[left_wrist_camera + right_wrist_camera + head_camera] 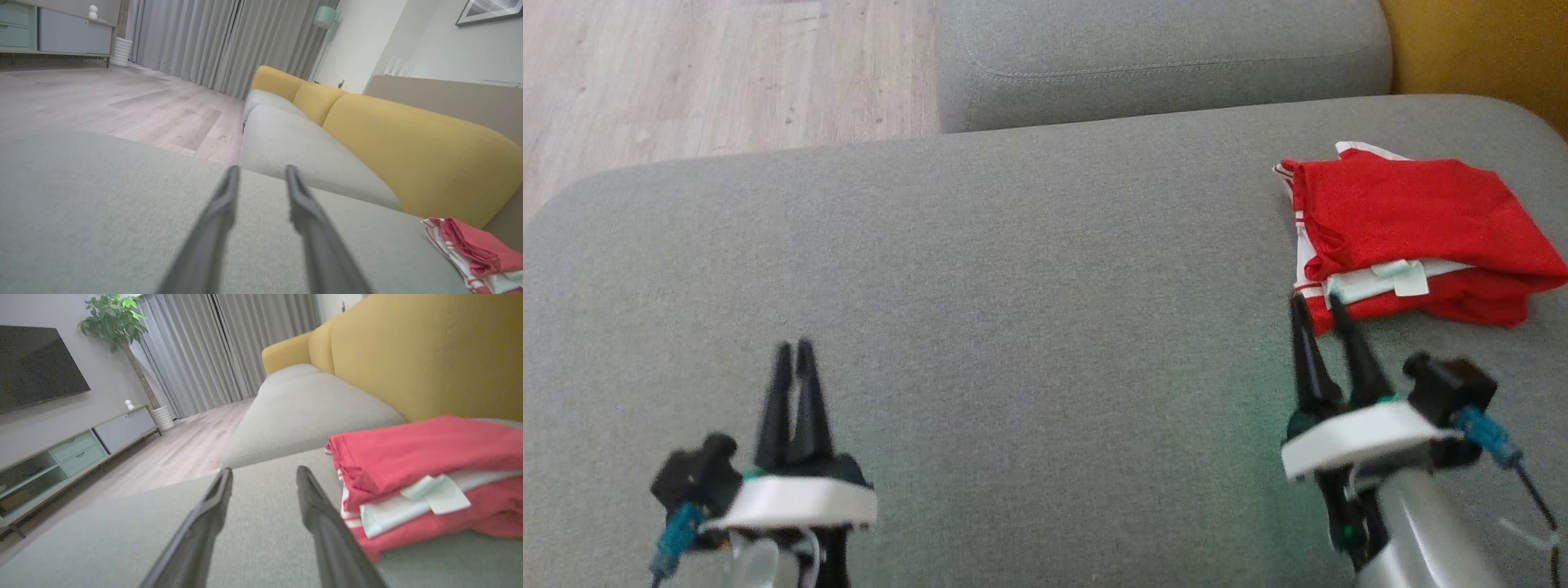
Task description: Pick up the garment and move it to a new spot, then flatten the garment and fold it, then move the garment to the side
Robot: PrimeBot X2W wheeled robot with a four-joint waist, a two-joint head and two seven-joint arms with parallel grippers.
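We judge the task all but done: the red garment (1413,220) lies folded at the right edge of the grey cushion (1013,269), our right gripper (1316,306) just beside it and our left gripper (795,351) well apart over the cushion's left, both jaws narrowly parted and holding nothing.

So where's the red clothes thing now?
In the head view, the red garment lies folded on the right side of the grey cushion, just beyond the right gripper.
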